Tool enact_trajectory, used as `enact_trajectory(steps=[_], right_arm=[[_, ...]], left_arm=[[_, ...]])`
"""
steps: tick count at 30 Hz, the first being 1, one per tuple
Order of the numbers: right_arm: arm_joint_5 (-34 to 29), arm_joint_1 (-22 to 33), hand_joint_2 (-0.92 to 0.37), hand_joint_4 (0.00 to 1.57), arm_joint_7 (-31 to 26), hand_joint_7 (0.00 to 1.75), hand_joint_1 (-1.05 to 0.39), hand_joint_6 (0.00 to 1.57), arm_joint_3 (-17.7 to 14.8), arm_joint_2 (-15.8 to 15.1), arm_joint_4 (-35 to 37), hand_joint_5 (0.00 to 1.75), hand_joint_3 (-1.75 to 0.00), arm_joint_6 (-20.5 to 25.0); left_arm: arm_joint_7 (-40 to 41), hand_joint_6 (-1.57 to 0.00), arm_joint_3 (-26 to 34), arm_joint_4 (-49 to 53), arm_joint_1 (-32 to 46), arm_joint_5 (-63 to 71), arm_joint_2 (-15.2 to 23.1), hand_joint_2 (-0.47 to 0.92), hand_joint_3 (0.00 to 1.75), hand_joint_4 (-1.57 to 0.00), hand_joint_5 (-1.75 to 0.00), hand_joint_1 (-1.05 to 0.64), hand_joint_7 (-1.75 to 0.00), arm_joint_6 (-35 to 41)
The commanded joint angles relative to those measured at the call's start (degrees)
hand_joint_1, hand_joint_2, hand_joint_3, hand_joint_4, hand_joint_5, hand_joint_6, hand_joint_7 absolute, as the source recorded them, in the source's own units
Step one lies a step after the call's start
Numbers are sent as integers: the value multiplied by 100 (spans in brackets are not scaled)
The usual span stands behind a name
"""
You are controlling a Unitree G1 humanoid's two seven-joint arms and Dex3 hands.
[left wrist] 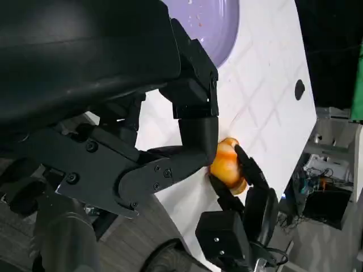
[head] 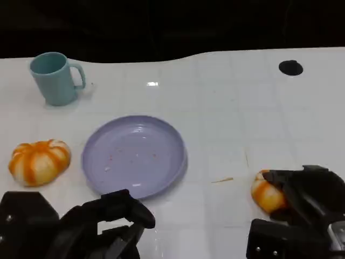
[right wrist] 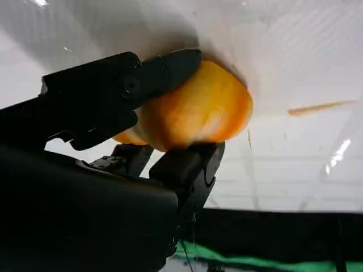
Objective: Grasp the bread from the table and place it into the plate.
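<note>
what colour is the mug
Light teal-blue mug, plain, no pattern; it shows best in the head view.

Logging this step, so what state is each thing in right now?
Bread: on the table, right hand's fingers still closing around it.
Second bread: on the table, untouched.
Plate: upright, holds only crumbs.
Mug: upright.
Right hand: closing on the bread, not yet gripping it.
Left hand: holds nothing.

White gridded table (head: 232, 108) fills most of frame, black hole (head: 290, 67) upper right, light glare (head: 152, 83) upper centre. Dark background along top. Cluttered equipment (left wrist: 326, 170) at right of left wrist view.
</note>
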Motion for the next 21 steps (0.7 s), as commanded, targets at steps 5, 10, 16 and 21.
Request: enact_trajectory(steps=[5, 10, 16, 21], right_arm=[[390, -150, -88, 86, -695, 152, -12, 75, 0, -175, 325, 174, -10, -579], [502, -197, -61, 87, -929, 131, -13, 83, -23, -171, 369, 175, -64, -832], [618, -278, -48, 90, -1197, 164, -14, 73, -11, -163, 445, 175, -93, -1095], [717, -362, -45, 91, -1244, 159, -10, 77, -12, -149, 379, 175, -98, -1329]], left_arm=[[61, -60, 26, -57, 8, 10, 34, 75, 85, -67, -175, -33, -148, 47], [53, -59, -3, -10, -13, 42, 39, 75, 84, -67, -175, -33, -148, 24], [76, -60, -39, 45, -15, 53, 5, 75, 83, -66, -175, -34, -147, 24], [91, -60, -75, 73, -11, 84, -12, 76, 83, -66, -175, -32, -146, -23]])
